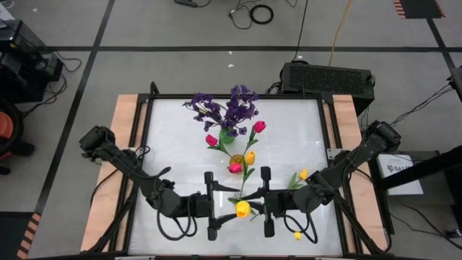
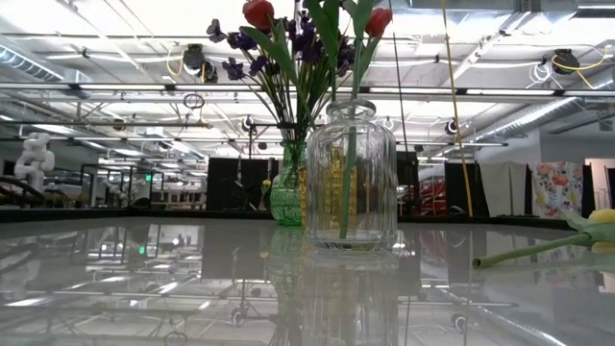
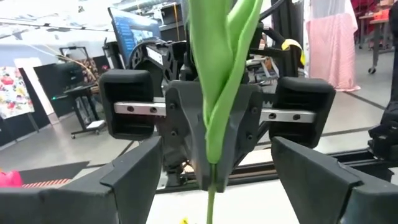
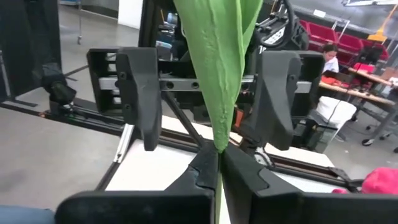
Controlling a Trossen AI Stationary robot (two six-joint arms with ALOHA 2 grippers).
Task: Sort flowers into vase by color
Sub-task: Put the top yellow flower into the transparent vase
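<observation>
A yellow tulip (image 1: 242,209) with a long green leaf (image 4: 214,68) hangs between my two grippers near the table's front edge. My right gripper (image 1: 251,206) is shut on it. My left gripper (image 1: 225,207) faces it, open, and its fingers (image 3: 134,180) stand on either side of the leaf and of the right fingers without touching. Farther back, a green vase (image 2: 285,197) holds purple sprigs (image 1: 229,108) and a clear glass vase (image 2: 351,173) has a green stem in it. Pink-red tulips (image 1: 258,126) show above the vases. My right gripper pinches the tulip's green leaf and stem (image 4: 219,142) between its two fingers. The fingers are level and come from the table's right side, lying across the stem. The leaf rises above the fingers and a thin stem (image 3: 210,202) hangs below them, roughly upright.
Another yellow tulip (image 1: 302,175) lies on the glossy table to the right, its stem (image 2: 524,253) flat on the top. A small yellow piece (image 1: 297,235) lies near the front edge. Wooden strips (image 1: 123,144) border the table left and right.
</observation>
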